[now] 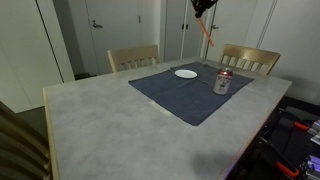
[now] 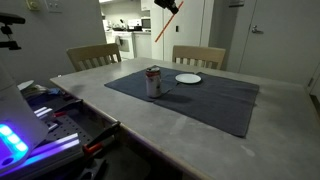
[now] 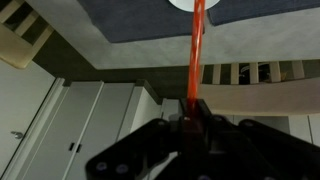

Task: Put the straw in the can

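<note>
- Gripper [image 1: 203, 6] is high over the table [image 1: 90, 125], well above the can [image 1: 223, 81] and set back from it. Its jaws are clamped on the upper end of the straw [image 1: 206, 30].
- The straw hangs tilted below the gripper. Its lower end is free in the air, well apart from the can and not over its top.
- In the wrist view the straw runs straight out from between the jaws, and its far end lines up with the white plate [image 3: 180, 4].
- The can stands upright on the dark blue cloth [image 1: 185, 100], near one edge of it.
- The plate lies flat on the same cloth, near the can.
- A wooden chair [image 1: 250, 58] stands behind the can at the table's far edge.
</note>
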Tool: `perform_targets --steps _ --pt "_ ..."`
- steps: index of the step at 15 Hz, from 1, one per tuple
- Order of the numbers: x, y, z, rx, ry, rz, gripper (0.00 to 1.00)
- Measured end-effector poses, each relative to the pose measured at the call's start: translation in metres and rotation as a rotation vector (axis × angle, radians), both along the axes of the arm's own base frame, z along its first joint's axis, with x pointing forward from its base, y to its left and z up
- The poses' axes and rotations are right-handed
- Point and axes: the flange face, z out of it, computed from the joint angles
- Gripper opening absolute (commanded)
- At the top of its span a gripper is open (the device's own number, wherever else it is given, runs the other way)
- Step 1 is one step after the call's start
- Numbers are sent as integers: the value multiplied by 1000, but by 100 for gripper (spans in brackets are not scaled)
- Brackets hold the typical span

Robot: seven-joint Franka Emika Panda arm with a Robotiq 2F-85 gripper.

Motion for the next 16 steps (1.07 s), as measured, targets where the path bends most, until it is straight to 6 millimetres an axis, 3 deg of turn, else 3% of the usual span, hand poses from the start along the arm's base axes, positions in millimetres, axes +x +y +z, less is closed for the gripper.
perform_targets --steps 4,8,16 --pt "-20 -1 5 -43 -7 26 2" --pt "-54 -5 1 -64 -13 19 2" --pt "-120 -21 3 16 -175 -144 2"
